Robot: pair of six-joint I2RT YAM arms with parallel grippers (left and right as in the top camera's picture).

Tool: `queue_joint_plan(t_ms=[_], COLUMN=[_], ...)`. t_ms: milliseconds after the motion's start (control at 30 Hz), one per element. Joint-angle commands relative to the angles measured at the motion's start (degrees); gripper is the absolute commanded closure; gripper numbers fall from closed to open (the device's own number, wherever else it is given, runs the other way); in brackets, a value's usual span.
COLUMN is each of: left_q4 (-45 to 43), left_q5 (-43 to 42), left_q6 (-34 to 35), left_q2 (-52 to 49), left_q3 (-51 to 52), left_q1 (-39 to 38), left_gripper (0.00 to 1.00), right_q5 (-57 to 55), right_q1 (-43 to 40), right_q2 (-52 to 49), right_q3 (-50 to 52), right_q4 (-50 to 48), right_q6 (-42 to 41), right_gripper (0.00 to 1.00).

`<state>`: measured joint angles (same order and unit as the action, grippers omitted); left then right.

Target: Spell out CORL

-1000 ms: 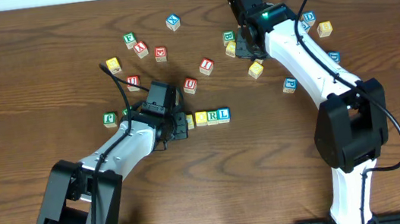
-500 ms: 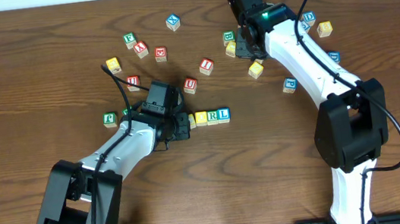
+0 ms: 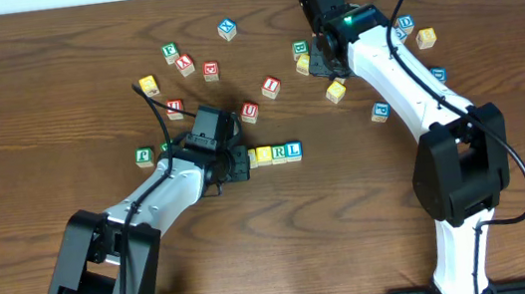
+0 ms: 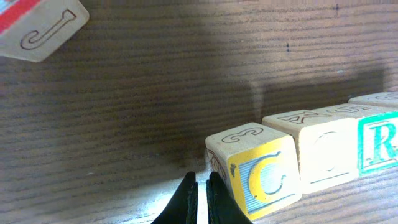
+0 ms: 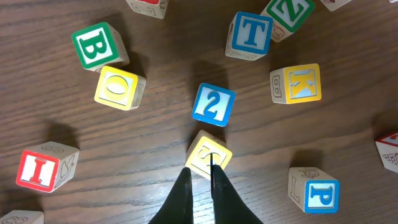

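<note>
Four blocks stand in a row: a yellow C block (image 4: pixel 261 177), an O block (image 4: pixel 326 155), a green R block (image 4: pixel 379 140) and an L block (image 3: pixel 293 149). The C block also shows in the overhead view (image 3: pixel 250 157). My left gripper (image 4: pixel 199 186) is shut and empty, low on the table, just left of the C block. It also shows in the overhead view (image 3: pixel 234 162). My right gripper (image 5: pixel 199 177) is shut and empty, held above a yellow block (image 5: pixel 208 152). It also shows in the overhead view (image 3: pixel 322 56).
Loose blocks lie under the right arm: blue 2 (image 5: pixel 213 104), yellow O (image 5: pixel 119 87), green B (image 5: pixel 99 45), T (image 5: pixel 250 34), K (image 5: pixel 297 84), P (image 5: pixel 314 190), red I (image 5: pixel 46 165). A J block (image 4: pixel 40 25) lies beyond the left gripper. Several more are scattered at the table's back (image 3: pixel 187 64).
</note>
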<state>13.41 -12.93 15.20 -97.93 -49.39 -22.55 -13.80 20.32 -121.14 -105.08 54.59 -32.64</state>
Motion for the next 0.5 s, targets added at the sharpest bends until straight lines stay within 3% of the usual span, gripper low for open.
queue_joint_plan(t_ms=[0,467], left_q4=[-0.68,-2.8], left_q5=[1.64,1.64], left_q6=[-0.09,-0.09], left_q2=[0.11,0.09], left_q3=[0.24,0.24], left_q1=[0.17,0.17], left_gripper=[0.92,0.93], right_q5=[-1.05,-1.05], right_q1=[-0.61,-0.61], right_q2=[0.02,0.02], right_q3=[-1.11,-1.11], right_q4=[0.07,0.09], right_q6=[-0.09,-0.09], right_gripper=[0.94,0.94])
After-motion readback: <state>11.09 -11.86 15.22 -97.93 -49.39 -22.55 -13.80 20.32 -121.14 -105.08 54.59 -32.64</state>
